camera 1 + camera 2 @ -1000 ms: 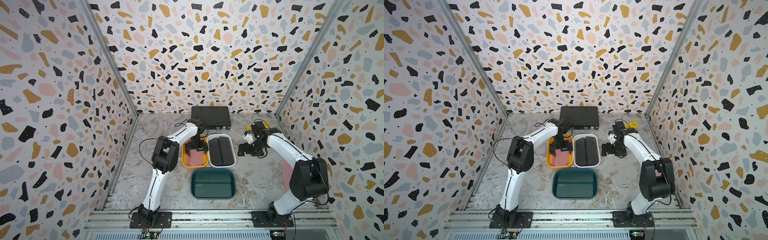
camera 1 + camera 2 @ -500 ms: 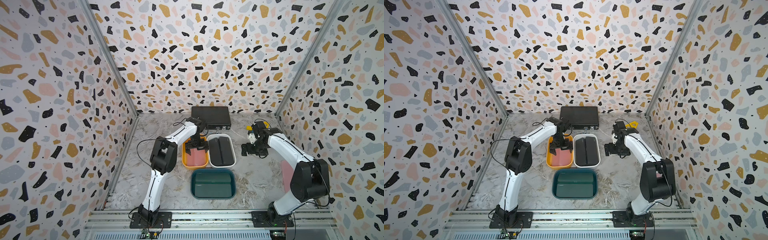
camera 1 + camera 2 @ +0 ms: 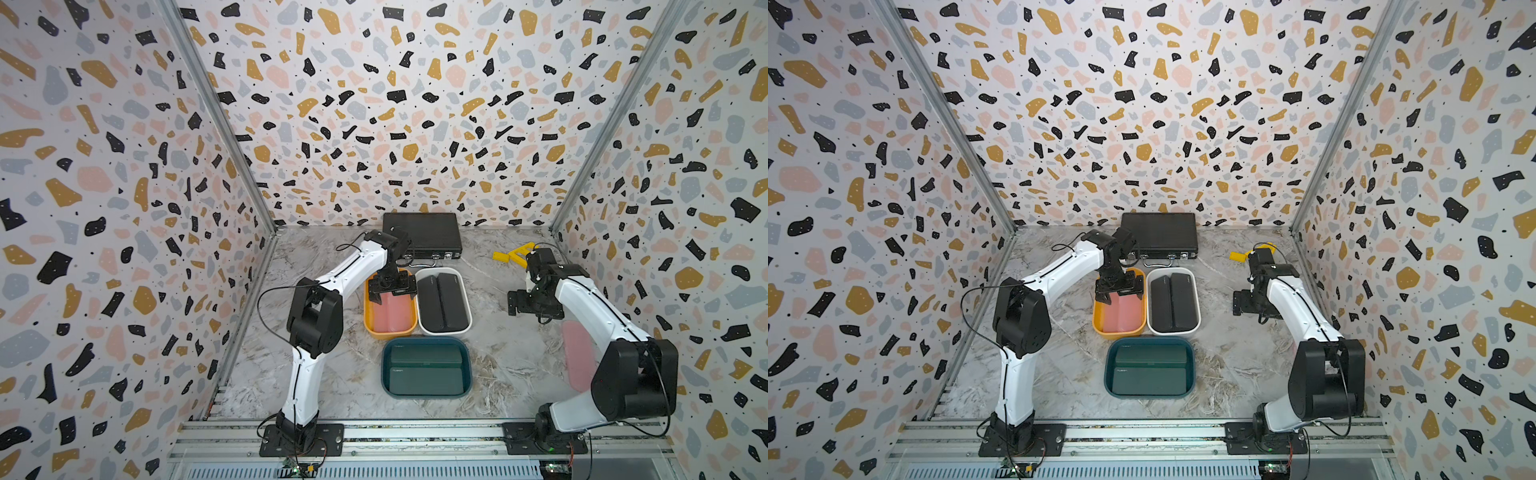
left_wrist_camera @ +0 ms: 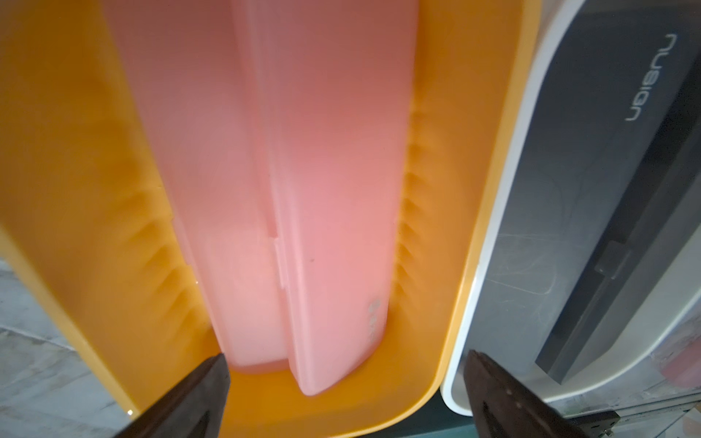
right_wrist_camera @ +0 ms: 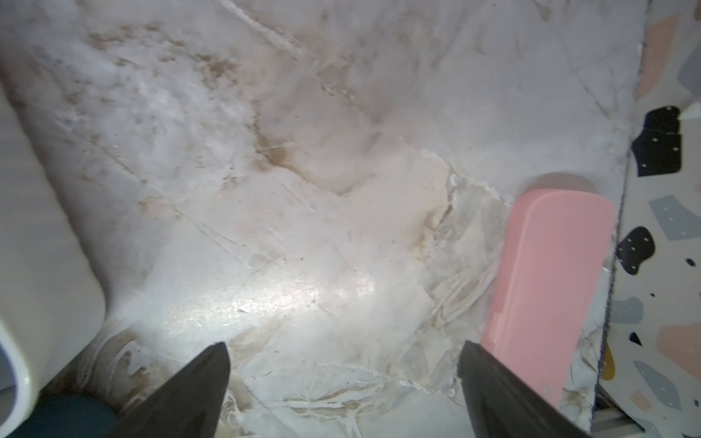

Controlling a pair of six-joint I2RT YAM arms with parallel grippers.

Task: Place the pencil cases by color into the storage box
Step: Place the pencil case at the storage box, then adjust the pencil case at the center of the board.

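Observation:
Two pink pencil cases [image 4: 303,189] lie side by side in the yellow tub [image 3: 370,320]. My left gripper [image 3: 392,291] hangs open over that tub's far end, its jaws wide apart and holding nothing [image 4: 347,364]. Beside it, the white tub [image 3: 468,316] holds two black cases [image 3: 442,299]. In front, the dark teal tub [image 3: 386,365] holds dark green cases [image 3: 426,368]. Another pink case [image 5: 550,284] lies loose on the table by the right wall, partly under my right arm [image 3: 577,353]. My right gripper [image 3: 525,303] is open and empty over bare table [image 5: 341,352].
A large black briefcase [image 3: 422,239] lies against the back wall. Small yellow pieces [image 3: 513,255] sit at the back right behind my right wrist. Patterned walls close in on three sides, and the loose pink case lies close to the right one.
My right gripper has opened a little wider and drifted right, away from the white tub toward the loose pink case. The left gripper stays open over the yellow tub.

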